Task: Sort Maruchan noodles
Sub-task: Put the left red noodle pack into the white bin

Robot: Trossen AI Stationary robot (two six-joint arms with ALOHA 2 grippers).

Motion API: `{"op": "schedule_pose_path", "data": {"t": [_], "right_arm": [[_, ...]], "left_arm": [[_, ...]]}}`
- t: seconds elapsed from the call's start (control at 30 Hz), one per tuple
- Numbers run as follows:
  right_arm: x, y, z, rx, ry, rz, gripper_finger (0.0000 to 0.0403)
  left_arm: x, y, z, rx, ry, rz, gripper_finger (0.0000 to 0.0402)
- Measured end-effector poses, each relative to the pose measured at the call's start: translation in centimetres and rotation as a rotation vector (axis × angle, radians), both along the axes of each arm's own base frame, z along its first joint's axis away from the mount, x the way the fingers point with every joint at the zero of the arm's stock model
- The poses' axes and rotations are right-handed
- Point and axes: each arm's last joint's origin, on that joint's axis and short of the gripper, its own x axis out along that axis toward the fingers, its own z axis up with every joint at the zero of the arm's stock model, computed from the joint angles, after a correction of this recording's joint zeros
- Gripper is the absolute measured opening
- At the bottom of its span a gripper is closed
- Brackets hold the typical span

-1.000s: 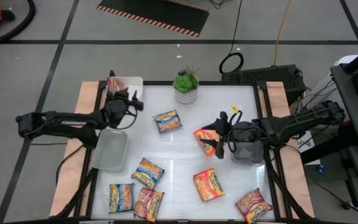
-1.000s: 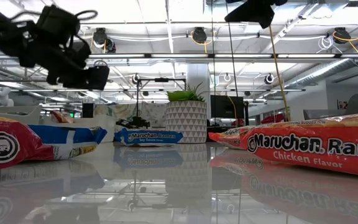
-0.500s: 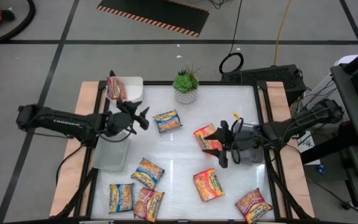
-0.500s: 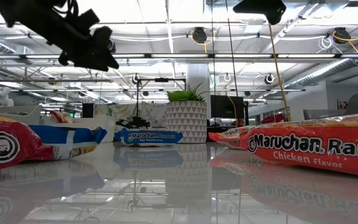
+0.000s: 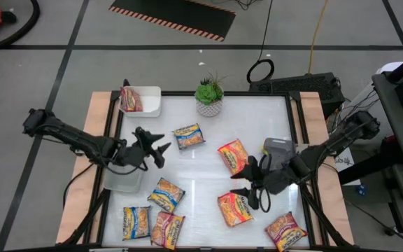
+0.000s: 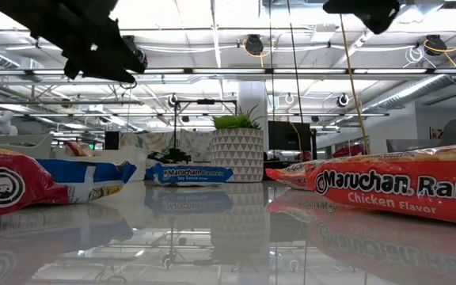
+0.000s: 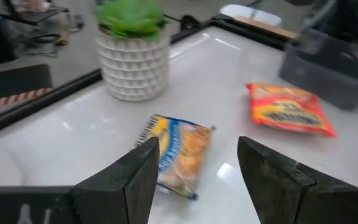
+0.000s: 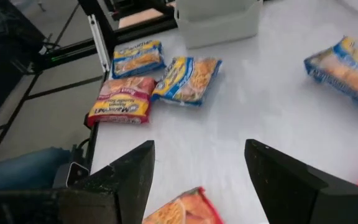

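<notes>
Eight packets of Maruchan noodles show from above: seven lie loose on the worktop (image 5: 208, 126), and one dark red packet (image 5: 130, 99) rests in the white tray (image 5: 151, 105) at the far left corner, which we judge to be the sorting spot for that flavour. Our left tool (image 5: 161, 148) hangs above the worktop with its fingers spread and nothing between them, aimed at the blue-and-yellow packet (image 5: 188, 136) near the potted plant (image 5: 209, 96); the left wrist view frames that packet between the fingers, but we take a blue-and-yellow one at the near left for the next pick. A clear tray (image 5: 121, 176) sits just beside this arm, apparently empty. Our right tool (image 5: 247, 189) also stands wide and empty, hovering between two orange-red packets, one farther out (image 5: 234, 155) and one closer in (image 5: 235, 208). Another dark red packet (image 5: 285, 231) lies at the near right corner. Three more packets (image 5: 152, 217) cluster at the near left. A grey bin (image 5: 277, 149) stands by the right arm, probably for the orange-red kind.
</notes>
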Motion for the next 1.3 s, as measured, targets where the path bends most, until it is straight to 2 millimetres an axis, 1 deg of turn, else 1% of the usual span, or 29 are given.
{"op": "schedule_pose_path", "data": {"t": [0.17, 0.27, 0.43, 0.67, 0.8, 1.0, 1.17, 1.3], "right_arm": [[0.3, 1.5, -1.1, 0.043, 0.019, 0.003, 0.0242], [0.5, 2.0, -1.6, 0.068, 0.027, -0.003, 0.0242], [0.9, 2.9, -2.1, 0.105, 0.02, -0.003, 0.0242], [1.1, 3.9, -2.7, 0.151, 0.009, 0.001, 0.0242], [1.4, 4.4, -2.9, 0.146, 0.024, 0.003, 0.0242], [2.7, 5.3, -2.7, 0.126, 0.02, 0.014, 0.0242], [3.7, 6.1, -2.1, 0.112, 0.001, 0.029, 0.0242], [4.0, 6.3, -1.8, 0.109, -0.005, 0.034, 0.0242]], "left_arm": [[0.2, -2.1, -1.1, -0.041, 0.042, -0.103, 0.0223], [0.3, -3.3, -2.0, -0.059, 0.082, -0.164, 0.0223], [0.4, -4.7, -3.0, -0.081, 0.122, -0.216, 0.0223], [0.2, -5.8, -3.7, -0.136, 0.118, -0.223, 0.0223], [0.0, -6.5, -4.0, -0.17, 0.112, -0.23, 0.0223], [-0.2, -7.5, -4.7, -0.2, 0.12, -0.237, 0.0223], [-0.2, -7.7, -4.6, -0.224, 0.098, -0.24, 0.0223], [-0.1, -8.3, -4.2, -0.228, 0.06, -0.276, 0.0223]]}}
